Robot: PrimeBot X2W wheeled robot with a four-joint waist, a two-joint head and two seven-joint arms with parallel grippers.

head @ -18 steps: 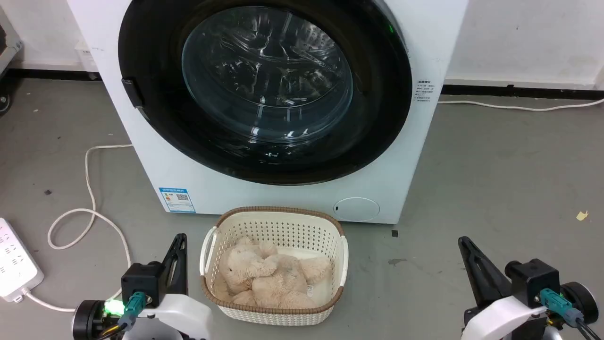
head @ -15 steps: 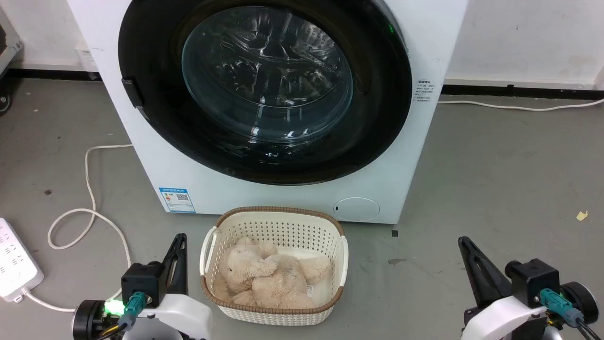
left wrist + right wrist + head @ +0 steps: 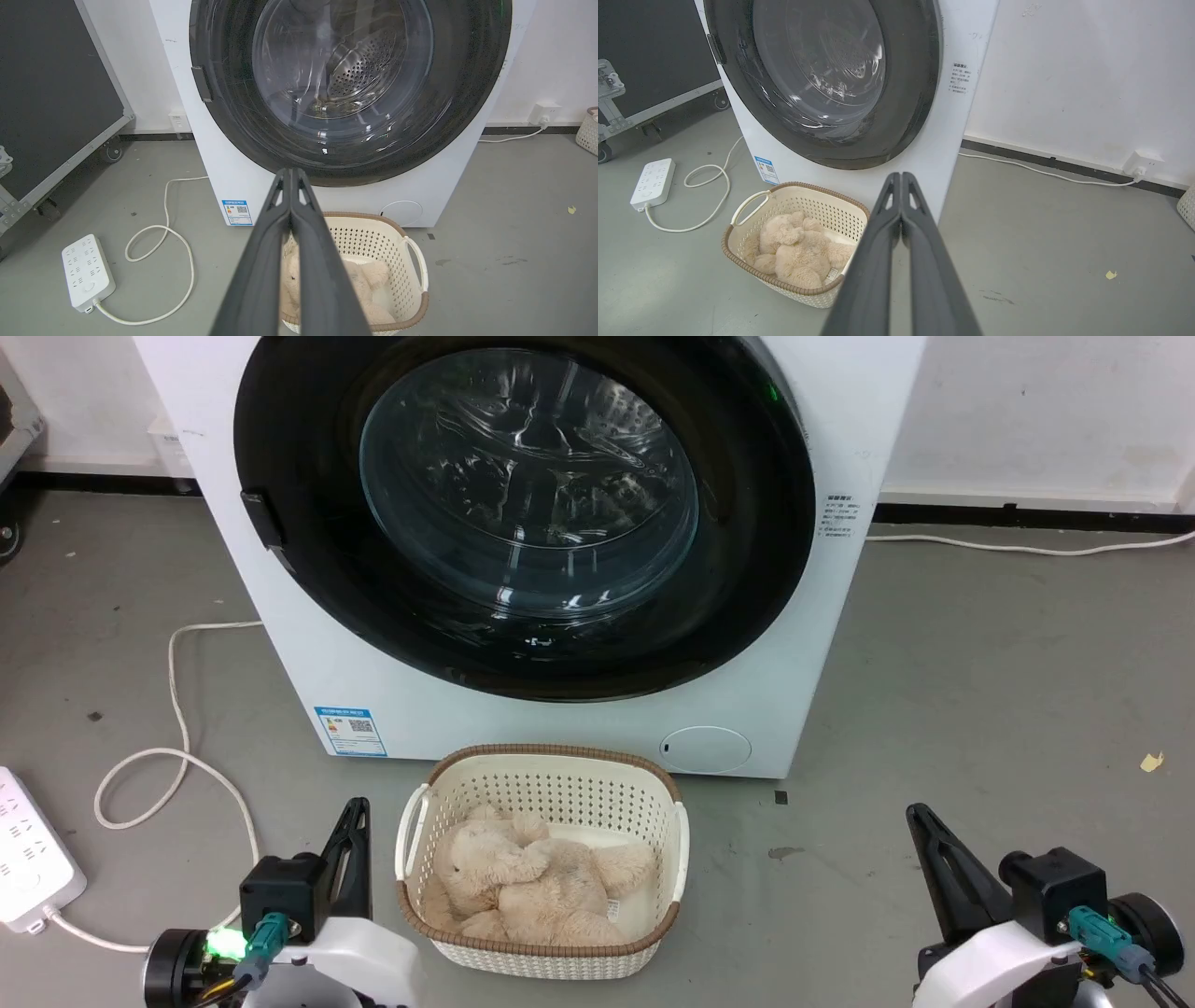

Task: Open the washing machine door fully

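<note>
The washing machine door (image 3: 747, 551) is a big round glossy black ring with a bulging clear window (image 3: 527, 485), lying flush against the white machine front (image 3: 280, 644). Its dark latch tab (image 3: 261, 518) sits on the left rim. The door (image 3: 233, 121) (image 3: 915, 93) also fills the top of both wrist views. My left gripper (image 3: 355, 807) rests low at the lower left, fingers pressed together and holding nothing, well short of the door. My right gripper (image 3: 915, 814) sits at the lower right, also shut and empty. The wrist views show each pair of fingertips (image 3: 290, 171) (image 3: 901, 175) touching.
A cream basket (image 3: 541, 765) holding a beige plush toy (image 3: 532, 882) stands on the floor right before the machine, between my grippers. A white power strip (image 3: 28, 859) and looped cable (image 3: 177, 747) lie at left. A small round white flap (image 3: 705, 749) sits low on the machine. A wheeled black case (image 3: 51, 93) stands far left.
</note>
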